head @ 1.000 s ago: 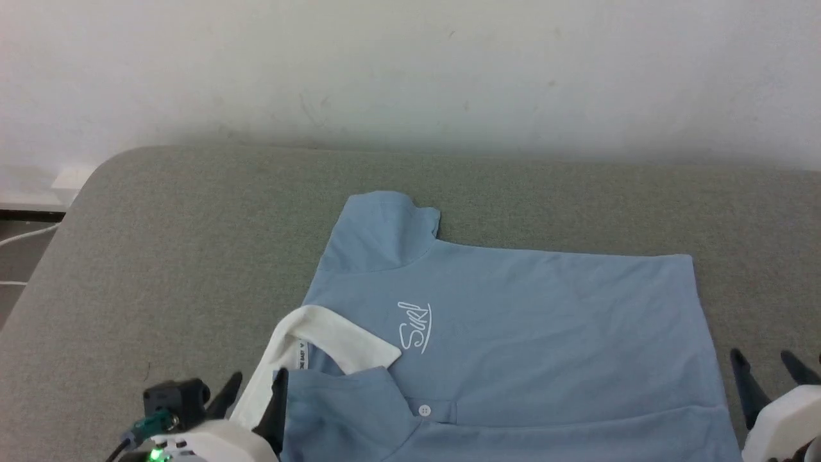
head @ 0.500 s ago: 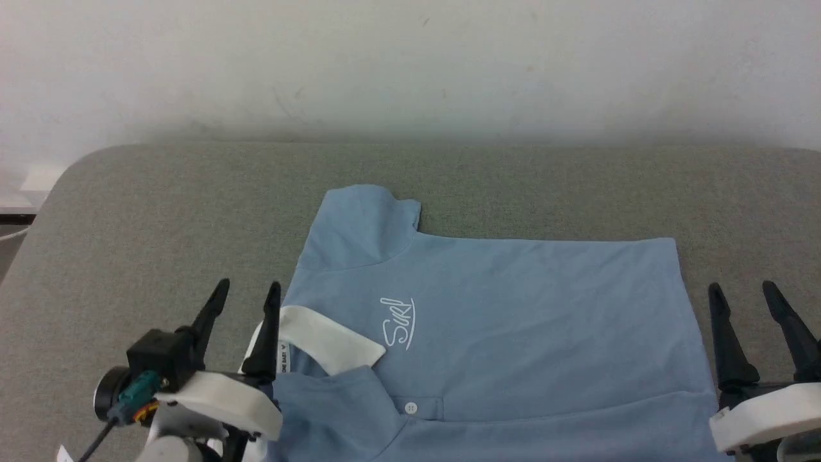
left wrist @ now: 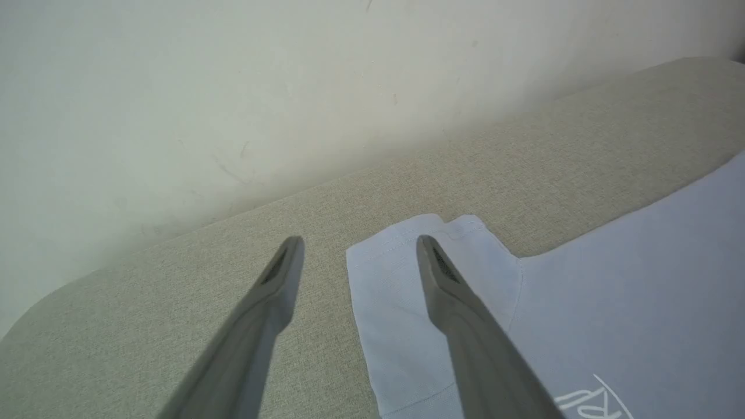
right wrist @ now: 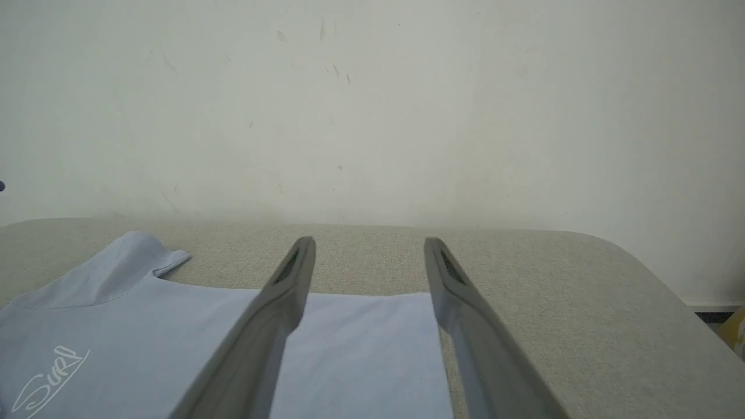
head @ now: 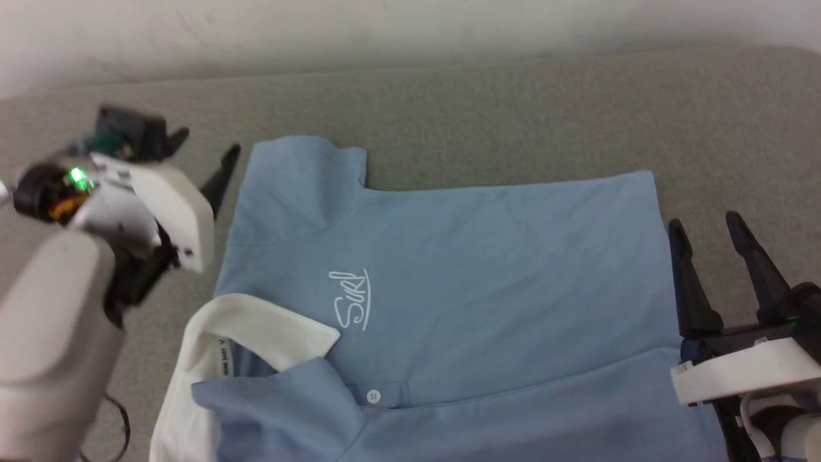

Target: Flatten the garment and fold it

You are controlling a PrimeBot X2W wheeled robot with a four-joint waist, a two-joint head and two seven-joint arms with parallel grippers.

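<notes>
Shirt (head: 462, 269) front-up on grey surface (head: 513, 109), near part folded over.
Left claw (head: 208, 142) released at sleeve edge; right claw (head: 705, 221) released at hem edge; nothing grasped.

A white script logo (head: 349, 299) sits on the chest of the garment (head: 500, 256), and it starts "Sur". The neck label (head: 222, 359) carries print too small to read.

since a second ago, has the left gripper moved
Yes: the left gripper went from beside the white collar forward to the far sleeve.
</notes>
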